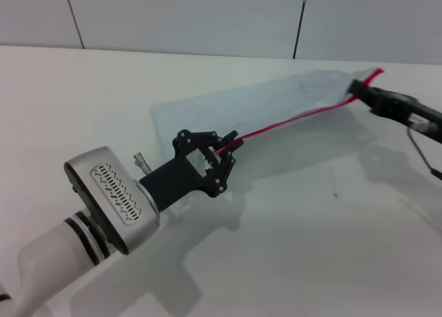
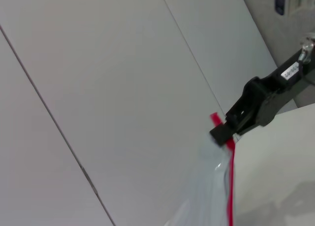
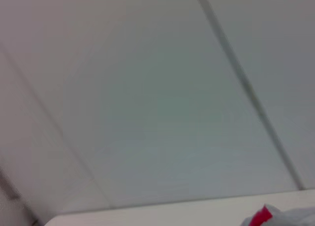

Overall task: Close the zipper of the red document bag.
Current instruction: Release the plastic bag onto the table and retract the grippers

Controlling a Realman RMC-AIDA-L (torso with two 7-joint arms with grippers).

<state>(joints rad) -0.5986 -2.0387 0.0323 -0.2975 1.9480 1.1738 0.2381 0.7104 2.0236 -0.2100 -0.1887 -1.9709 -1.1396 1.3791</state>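
The red document bag (image 1: 262, 106) is a translucent pale pouch, held tilted with its far right end raised off the white table (image 1: 311, 227). The zipper (image 1: 290, 120) runs as a thin red strip along its near long edge. My left gripper (image 1: 231, 143) is shut on the zipper near the bag's left part; the slider is hidden between the fingers. My right gripper (image 1: 357, 89) is shut on the bag's right end, where the red strip sticks out. The left wrist view shows that right gripper (image 2: 224, 131) clamping the zipper (image 2: 230, 196) and bag (image 2: 209, 186). The zipper's tip (image 3: 261, 217) shows in the right wrist view.
Grey wall panels (image 1: 207, 13) stand behind the table's far edge. The right arm's black links and a thin cable (image 1: 421, 148) hang over the table's right side. My left forearm (image 1: 110, 193) crosses the near left corner.
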